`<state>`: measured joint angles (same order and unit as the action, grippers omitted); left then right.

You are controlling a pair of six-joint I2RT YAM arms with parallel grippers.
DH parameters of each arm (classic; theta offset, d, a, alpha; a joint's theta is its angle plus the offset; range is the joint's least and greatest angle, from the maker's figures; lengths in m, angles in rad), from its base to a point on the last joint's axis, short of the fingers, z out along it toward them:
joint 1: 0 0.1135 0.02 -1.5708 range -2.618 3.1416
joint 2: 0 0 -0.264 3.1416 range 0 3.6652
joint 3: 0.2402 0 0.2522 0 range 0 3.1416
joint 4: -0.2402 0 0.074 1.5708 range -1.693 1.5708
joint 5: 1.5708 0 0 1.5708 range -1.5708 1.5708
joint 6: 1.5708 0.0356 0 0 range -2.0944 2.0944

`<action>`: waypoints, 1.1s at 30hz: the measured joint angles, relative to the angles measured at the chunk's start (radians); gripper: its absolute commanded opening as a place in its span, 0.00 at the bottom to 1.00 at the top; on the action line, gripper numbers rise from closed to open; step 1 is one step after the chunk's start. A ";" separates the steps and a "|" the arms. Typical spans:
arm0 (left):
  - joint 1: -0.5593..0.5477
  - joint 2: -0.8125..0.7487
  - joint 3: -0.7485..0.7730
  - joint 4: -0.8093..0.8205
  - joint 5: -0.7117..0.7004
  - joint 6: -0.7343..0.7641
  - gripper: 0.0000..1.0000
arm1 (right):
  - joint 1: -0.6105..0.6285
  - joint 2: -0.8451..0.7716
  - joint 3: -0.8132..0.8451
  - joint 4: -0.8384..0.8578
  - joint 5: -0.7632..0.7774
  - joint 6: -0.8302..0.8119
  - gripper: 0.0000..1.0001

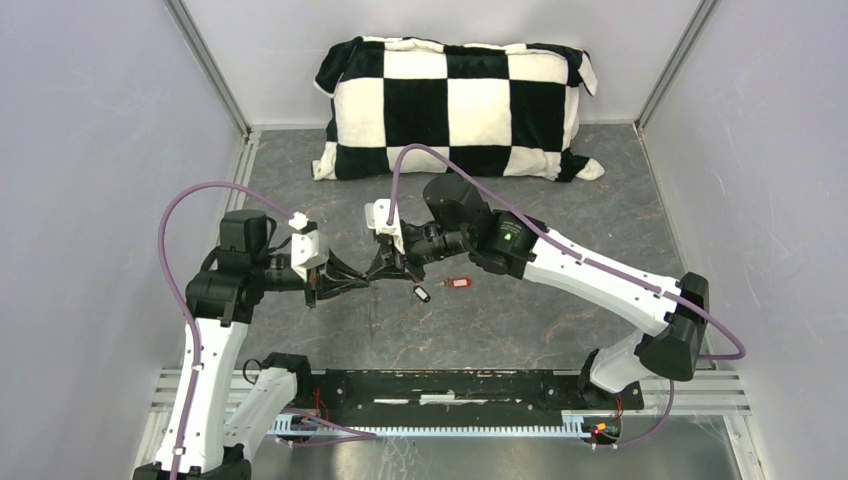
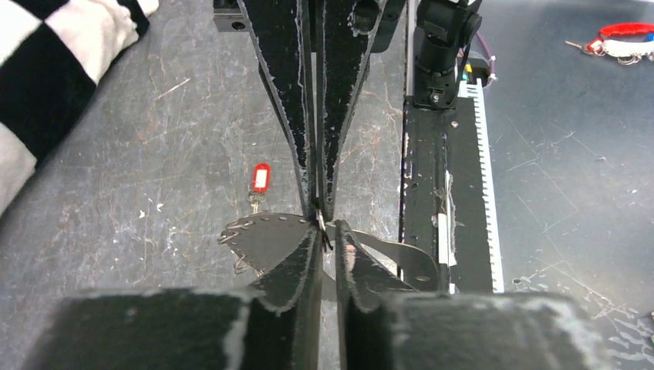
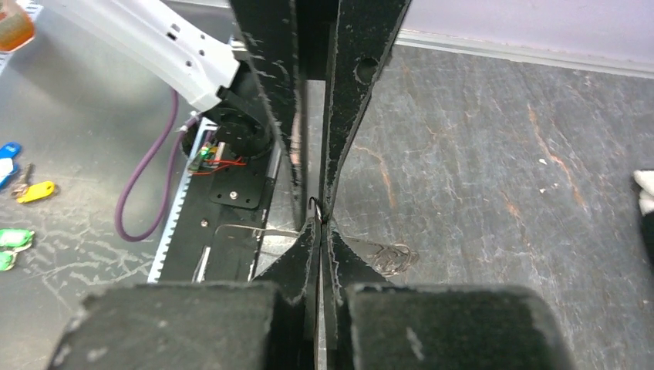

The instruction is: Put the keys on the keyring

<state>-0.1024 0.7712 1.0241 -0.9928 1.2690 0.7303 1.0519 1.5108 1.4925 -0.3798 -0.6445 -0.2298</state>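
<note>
My left gripper [image 1: 362, 283] and right gripper [image 1: 378, 274] meet tip to tip at mid-table, both shut on the keyring [image 1: 372, 312], a flat grey plate that hangs below them. In the left wrist view my fingertips [image 2: 328, 228] pinch the plate, with its fringe of metal pieces [image 2: 233, 233] to the left. In the right wrist view my gripper [image 3: 320, 225] holds the plate [image 3: 231, 229], with the fringe [image 3: 393, 258] to the right. The red key [image 1: 459, 283] lies on the table, also in the left wrist view [image 2: 261, 179]. The black key with a white face [image 1: 421, 293] sits just under the right gripper.
A black and white checkered pillow [image 1: 455, 105] lies along the back wall. A black rail [image 1: 450, 385] runs along the near edge between the arm bases. Spare coloured key tags lie beyond the rail [image 3: 35, 191] [image 2: 625, 35]. Grey walls close both sides.
</note>
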 measured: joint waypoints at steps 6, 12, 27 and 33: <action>0.000 0.016 0.006 0.001 -0.011 0.003 0.55 | -0.008 -0.121 -0.271 0.294 0.077 0.082 0.00; 0.000 -0.033 0.003 0.005 0.020 0.003 0.71 | -0.019 -0.322 -0.671 0.775 0.086 0.235 0.01; -0.002 -0.089 -0.063 0.083 0.142 0.027 0.48 | 0.019 -0.323 -0.895 1.569 0.061 0.362 0.01; -0.002 -0.079 -0.047 0.085 0.187 0.046 0.45 | 0.059 -0.251 -0.895 1.693 0.060 0.385 0.01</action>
<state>-0.1043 0.6922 0.9775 -0.9081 1.4563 0.7761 1.1110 1.2594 0.5976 1.3132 -0.5842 0.1551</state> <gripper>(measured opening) 0.454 0.010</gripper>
